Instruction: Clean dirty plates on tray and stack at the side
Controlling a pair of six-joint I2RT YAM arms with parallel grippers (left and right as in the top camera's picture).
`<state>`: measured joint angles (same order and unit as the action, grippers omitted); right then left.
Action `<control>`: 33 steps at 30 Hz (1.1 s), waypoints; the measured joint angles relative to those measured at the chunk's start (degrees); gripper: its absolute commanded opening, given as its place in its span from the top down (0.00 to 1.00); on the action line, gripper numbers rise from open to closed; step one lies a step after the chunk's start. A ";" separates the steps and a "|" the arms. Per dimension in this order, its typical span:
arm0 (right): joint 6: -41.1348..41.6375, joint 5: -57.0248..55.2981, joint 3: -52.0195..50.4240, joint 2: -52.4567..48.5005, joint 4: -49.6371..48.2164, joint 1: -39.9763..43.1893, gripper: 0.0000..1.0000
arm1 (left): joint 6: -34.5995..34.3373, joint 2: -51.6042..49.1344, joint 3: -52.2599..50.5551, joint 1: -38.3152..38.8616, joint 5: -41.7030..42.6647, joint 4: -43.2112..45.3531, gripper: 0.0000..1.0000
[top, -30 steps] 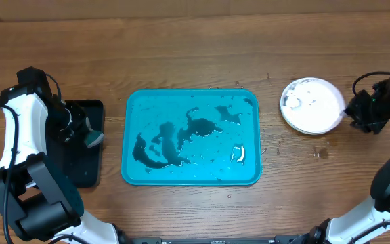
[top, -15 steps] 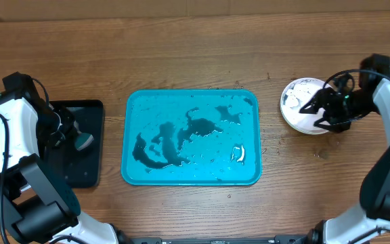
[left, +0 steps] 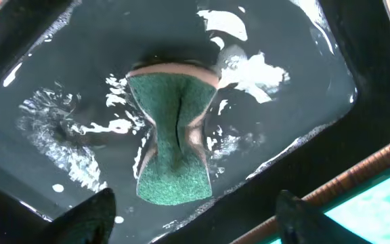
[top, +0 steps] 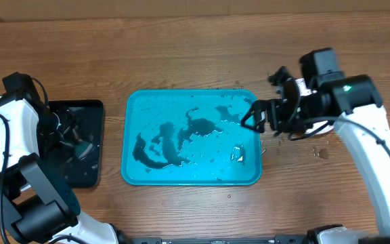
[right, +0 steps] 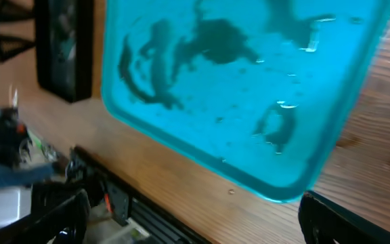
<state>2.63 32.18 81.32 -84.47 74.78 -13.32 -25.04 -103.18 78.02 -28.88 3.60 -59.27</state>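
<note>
The turquoise tray (top: 131,139) lies at the table's middle, holding water with dark smears; no dirty plates show in any view. My right gripper (top: 254,116) hangs open over the tray's right edge, nothing between its fingers. The right wrist view looks down on the tray (right: 286,192) with the right gripper (right: 198,224) spread wide. My left gripper (top: 73,141) is open above the small black tray (top: 87,177). A green sponge (left: 175,132) lies loose on the wet bottom there, pinched at its waist, ahead of the left gripper (left: 195,220).
The black tray (left: 357,129) is wet with scattered puddles and stands left of the turquoise one. My right arm (top: 357,129) stretches across the table's right side and covers what lies beneath it. Bare wood surrounds both trays.
The left gripper opened and dropped the sponge into the black tray. The right arm swung left from the white plate to the turquoise tray's right edge, opening wide and covering the plate.
</note>
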 measured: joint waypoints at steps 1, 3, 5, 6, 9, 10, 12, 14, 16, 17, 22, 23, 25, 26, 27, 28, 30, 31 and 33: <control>0.07 0.02 0.00 0.66 -0.22 -1.29 0.00 | -0.04 0.00 0.00 -0.15 0.00 0.00 0.20; 0.15 0.02 0.00 1.81 -0.66 -3.13 0.00 | -0.07 0.00 0.00 -0.63 0.07 -0.11 0.19; 0.17 -0.04 0.00 3.17 -1.31 -4.35 0.00 | -0.11 0.00 0.00 -1.27 0.90 -0.57 0.19; 0.31 -0.22 0.00 4.24 -1.79 -4.92 0.00 | -0.09 0.00 0.00 -1.44 1.46 -1.05 0.18; 0.33 -1.64 0.00 8.79 -2.10 -5.66 0.00 | 0.63 0.00 0.04 -1.92 3.65 -4.00 0.16; 0.37 -2.51 0.00 11.15 -2.05 -5.79 0.00 | 1.51 0.00 0.11 -2.01 4.96 -5.03 0.14; 0.35 -3.48 0.00 14.67 -1.81 -5.81 0.00 | 3.56 0.02 0.26 -2.01 8.09 -5.92 0.11; 0.35 -4.42 0.00 18.99 -1.40 -5.84 0.00 | 6.82 0.52 0.44 -2.01 12.92 -6.05 0.05; 0.37 -6.14 0.04 24.35 0.04 -5.84 0.00 | 10.49 2.29 0.48 -2.01 18.69 -6.27 0.00; 0.63 -7.43 0.04 27.28 1.25 -5.84 0.00 | 12.50 4.15 0.50 -1.99 21.92 -6.62 0.00; 2.29 -13.86 0.13 38.86 5.95 -5.84 0.00 | 18.08 16.22 0.79 -0.44 29.49 -9.03 0.00; 2.47 -14.67 0.17 40.59 6.40 -5.84 0.00 | 18.60 18.71 0.79 0.44 30.03 -9.29 0.00; 2.82 -16.24 0.20 44.76 7.30 -5.84 0.00 | 19.54 23.78 0.72 2.97 31.06 -9.62 0.00; 2.95 -16.68 0.22 46.40 7.54 -5.84 0.00 | 19.74 26.01 0.42 4.28 31.45 -9.55 0.00; 3.13 -17.27 0.22 48.19 7.74 -5.84 0.00 | 19.93 28.92 -0.61 5.97 31.80 -9.29 0.00; 3.13 -17.59 0.22 49.22 7.91 -5.84 0.00 | 20.15 30.75 -1.73 6.99 31.89 -8.96 0.00; 3.23 -18.69 0.24 51.23 8.63 -5.84 0.00 | 20.15 35.95 -5.70 9.57 32.28 -7.67 0.00; 3.32 -19.45 0.22 51.82 9.11 -5.84 0.00 | 20.06 38.40 -8.13 10.47 32.41 -6.51 0.00; 3.34 -20.79 0.22 52.24 9.77 -5.84 0.00 | 19.32 43.67 -13.38 11.91 32.57 -4.96 0.00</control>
<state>5.98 11.40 81.54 -32.23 84.55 -19.16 -5.72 -59.51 64.64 -16.97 36.16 -64.23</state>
